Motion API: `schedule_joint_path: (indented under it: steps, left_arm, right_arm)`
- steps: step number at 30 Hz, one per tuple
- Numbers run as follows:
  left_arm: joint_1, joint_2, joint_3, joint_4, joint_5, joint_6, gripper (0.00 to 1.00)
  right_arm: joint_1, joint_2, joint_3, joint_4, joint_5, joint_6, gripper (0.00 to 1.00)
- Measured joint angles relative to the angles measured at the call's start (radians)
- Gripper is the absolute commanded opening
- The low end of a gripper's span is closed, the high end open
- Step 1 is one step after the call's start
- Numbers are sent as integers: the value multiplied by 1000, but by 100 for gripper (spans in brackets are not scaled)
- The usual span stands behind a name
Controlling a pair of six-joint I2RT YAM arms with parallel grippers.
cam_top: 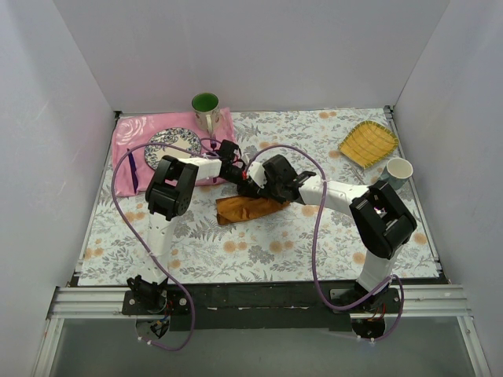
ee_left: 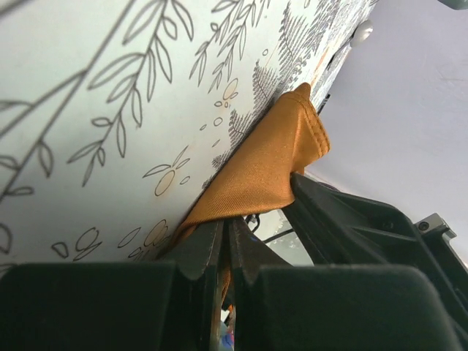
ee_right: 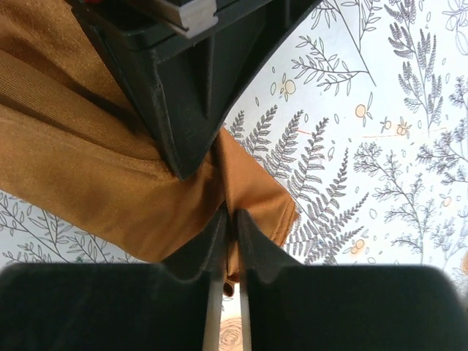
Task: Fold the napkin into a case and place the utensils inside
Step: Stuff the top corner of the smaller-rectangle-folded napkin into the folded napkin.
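The rust-orange napkin [cam_top: 245, 209] lies folded into a narrow strip in the middle of the floral tablecloth. My left gripper [cam_top: 243, 182] and my right gripper [cam_top: 256, 187] meet over its far edge. In the left wrist view my left gripper [ee_left: 227, 228] is shut on a fold of the napkin [ee_left: 263, 172]. In the right wrist view my right gripper [ee_right: 229, 219] is shut on the napkin [ee_right: 102, 190], with the other gripper's black body just above. A fork [cam_top: 213, 142] stands by the cup; the spoon's end shows at the far edge of the tablecloth.
A pink cloth [cam_top: 134, 135] at the back left carries a patterned plate [cam_top: 172, 144] and a green-lined cup [cam_top: 206, 105]. A yellow woven tray [cam_top: 368, 143] and a white cup [cam_top: 398, 170] stand at the back right. A purple utensil [cam_top: 133, 170] lies on the pink cloth.
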Motion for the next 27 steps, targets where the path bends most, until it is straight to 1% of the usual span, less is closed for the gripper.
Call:
schedule_joint_path:
  steps: [1, 2, 3, 6, 7, 9, 10, 11, 12, 15, 16, 17, 18, 19, 22, 27]
  left_arm:
    - [1, 0, -1, 2, 1, 0, 0]
    - [1, 0, -1, 2, 1, 0, 0]
    - [2, 0, -2, 3, 1, 0, 0]
    - [4, 0, -3, 4, 2, 0, 0]
    - [4, 0, -3, 4, 2, 0, 0]
    - [4, 0, -3, 5, 2, 0, 0]
    - [4, 0, -3, 5, 2, 0, 0]
    - [4, 0, -3, 5, 2, 0, 0]
    - [4, 0, -3, 5, 2, 0, 0]
    - [4, 0, -5, 8, 3, 0, 0]
    - [4, 0, -5, 9, 3, 0, 0]
    - [4, 0, -6, 10, 3, 0, 0]
    - [4, 0, -6, 10, 4, 0, 0]
    - [4, 0, -6, 11, 4, 0, 0]
    - [5, 0, -6, 11, 4, 1, 0]
    - [5, 0, -6, 11, 5, 1, 0]
  right_arm:
    - [0, 0, 4, -6, 0, 3, 27]
    - [0, 0, 12, -17, 0, 6, 38]
    - [-2, 0, 26, -34, 0, 8, 42]
    - [-2, -2, 64, -60, -3, 23, 43]
    - [-3, -5, 79, -68, -6, 28, 40]
    - [-5, -22, 90, -75, -17, 35, 29]
    - [-7, -39, 91, -79, -27, 42, 15]
    - [-8, -50, 91, -84, -37, 44, 4]
    - [-8, -65, 91, -89, -50, 47, 1]
    - [-8, -99, 91, -103, -96, 55, 1]
    - [-6, -102, 90, -104, -100, 55, 24]
    - [-2, -102, 90, -102, -95, 52, 38]
    - [2, -101, 82, -95, -87, 49, 48]
    - [10, -101, 68, -84, -72, 44, 54]
    - [33, -95, 24, -66, -33, 18, 54]
    - [50, -62, 10, -50, 29, -9, 56]
